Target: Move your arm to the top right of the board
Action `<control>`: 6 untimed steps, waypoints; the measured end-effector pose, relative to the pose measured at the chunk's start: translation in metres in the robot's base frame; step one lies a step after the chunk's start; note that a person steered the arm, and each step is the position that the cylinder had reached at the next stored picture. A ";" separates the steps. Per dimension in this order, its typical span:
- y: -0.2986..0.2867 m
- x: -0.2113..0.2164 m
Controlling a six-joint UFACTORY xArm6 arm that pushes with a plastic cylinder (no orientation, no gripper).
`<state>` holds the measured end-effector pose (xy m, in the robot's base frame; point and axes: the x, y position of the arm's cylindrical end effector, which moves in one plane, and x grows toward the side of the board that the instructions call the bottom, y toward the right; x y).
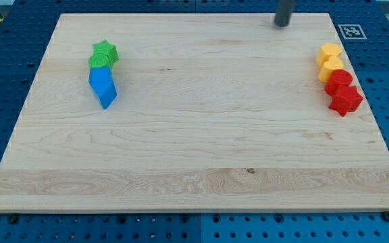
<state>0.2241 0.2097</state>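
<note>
My tip (281,24) rests on the wooden board (194,155) near its top edge, right of centre. At the view's right, well right of and below my tip, stand two yellow blocks (329,52) (330,67) and below them a red round block (338,79) and a red star block (346,100), all close together. At the view's left, far from my tip, a green star block (105,51) and a green block (98,63) sit above a blue block (100,79) and a blue pointed block (107,94).
A black-and-white marker tag (351,31) lies just off the board's top right corner. A blue perforated table (5,81) surrounds the board on all sides.
</note>
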 end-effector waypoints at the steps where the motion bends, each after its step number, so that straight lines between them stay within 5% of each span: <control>1: 0.073 0.008; 2: 0.135 0.034; 3: 0.135 0.040; 5: 0.121 0.133; 6: 0.109 0.145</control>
